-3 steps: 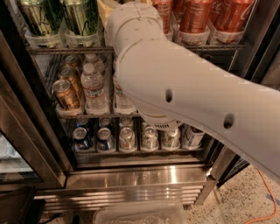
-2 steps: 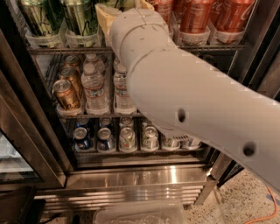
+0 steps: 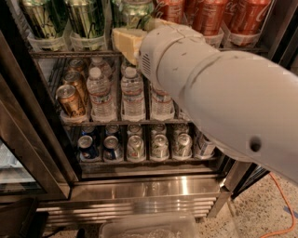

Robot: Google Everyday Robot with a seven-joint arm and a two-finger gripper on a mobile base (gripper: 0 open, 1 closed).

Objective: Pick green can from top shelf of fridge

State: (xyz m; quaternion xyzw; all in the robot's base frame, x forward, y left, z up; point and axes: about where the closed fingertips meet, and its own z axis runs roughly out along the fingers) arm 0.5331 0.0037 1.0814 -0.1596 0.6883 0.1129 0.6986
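Observation:
Three tall pale-green cans stand at the left of the top shelf (image 3: 70,54) of the fridge (image 3: 28,116): one at far left (image 3: 42,18), one beside it (image 3: 86,17) and one at the centre (image 3: 132,10). My gripper (image 3: 128,41), a yellowish piece at the end of the big white arm (image 3: 219,88), has its fingers around the centre green can. Red Coca-Cola cans (image 3: 209,16) fill the right of the same shelf.
The middle rack holds gold-brown cans (image 3: 70,100) and water bottles (image 3: 132,93). The lower rack holds small cans (image 3: 135,146). Below is the stainless base with a vent grille (image 3: 139,195). The door frame (image 3: 18,153) stands at left. An orange cable (image 3: 284,200) lies on the floor.
The arm has swung towards the right and lower in view, uncovering the centre green can and more water bottles. The gripper now has its fingers around that can.

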